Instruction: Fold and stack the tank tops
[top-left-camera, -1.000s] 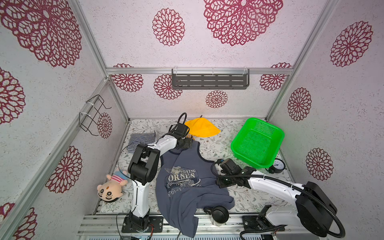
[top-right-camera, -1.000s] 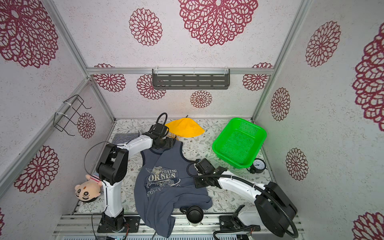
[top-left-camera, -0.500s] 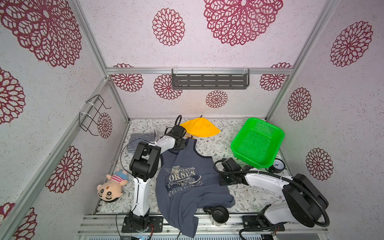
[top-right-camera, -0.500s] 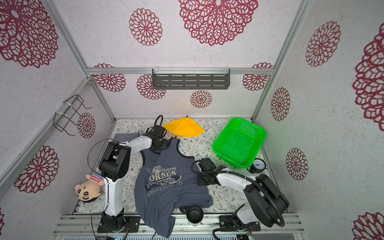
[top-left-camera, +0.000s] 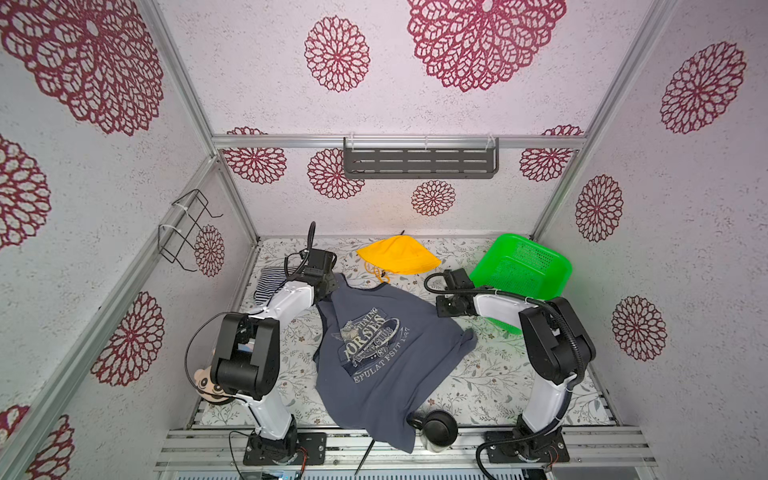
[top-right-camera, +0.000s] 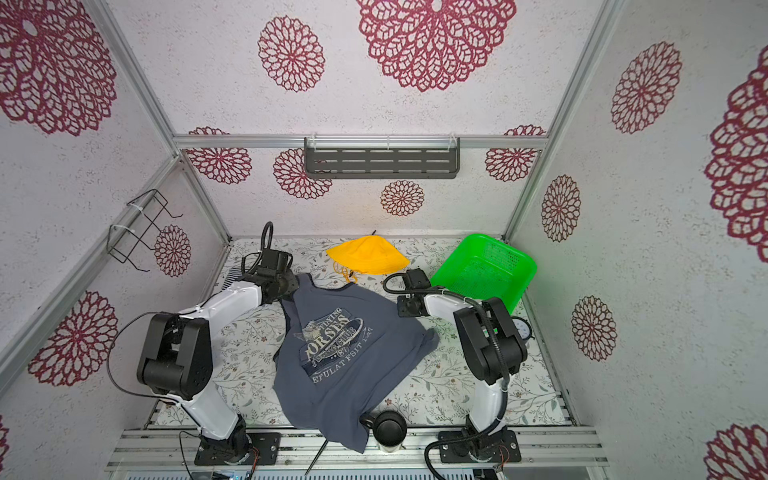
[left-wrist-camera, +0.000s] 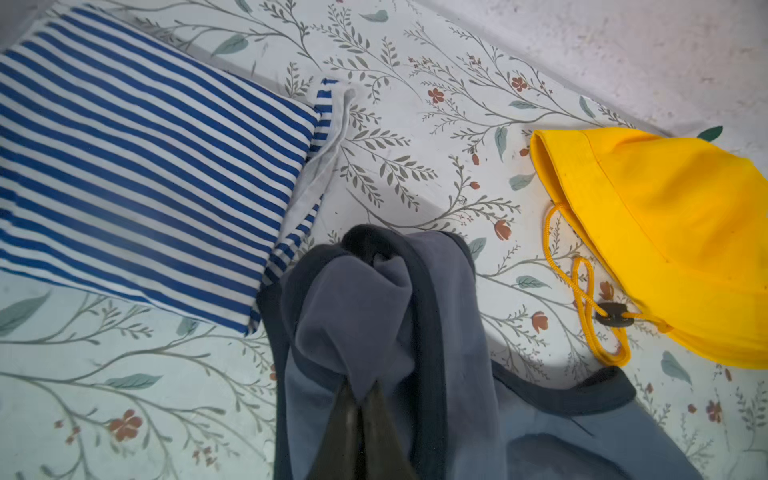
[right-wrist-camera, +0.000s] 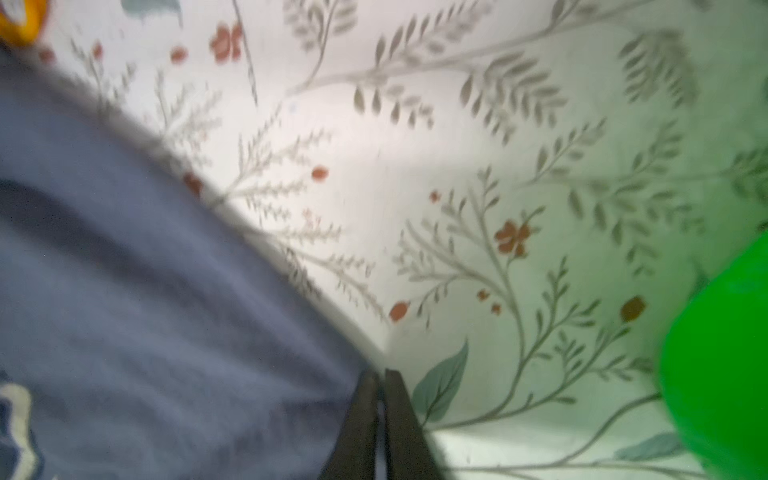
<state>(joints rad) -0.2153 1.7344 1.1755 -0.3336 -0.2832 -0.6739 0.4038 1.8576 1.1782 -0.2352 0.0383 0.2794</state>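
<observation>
Left gripper (left-wrist-camera: 363, 399) and right gripper (right-wrist-camera: 380, 374) clamped on the slate tank top (top-left-camera: 374, 349).
Left pinches its bunched shoulder strap, right its side edge; it lies print-up on the floral mat (top-left-camera: 478, 374), with the folded striped tank top (left-wrist-camera: 137, 174) just beside.

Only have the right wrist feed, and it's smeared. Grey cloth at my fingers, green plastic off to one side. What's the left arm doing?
Observer: The left gripper is shut on a bunched shoulder strap of the same grey Horses tank top.
Operator: Where's the rest of that top?
Observer: It lies print-up, and its hem hangs over the front edge of the table.
Operator: Anything folded yet?
Observer: One striped tank top lies folded at the back left, by the left arm.
</observation>
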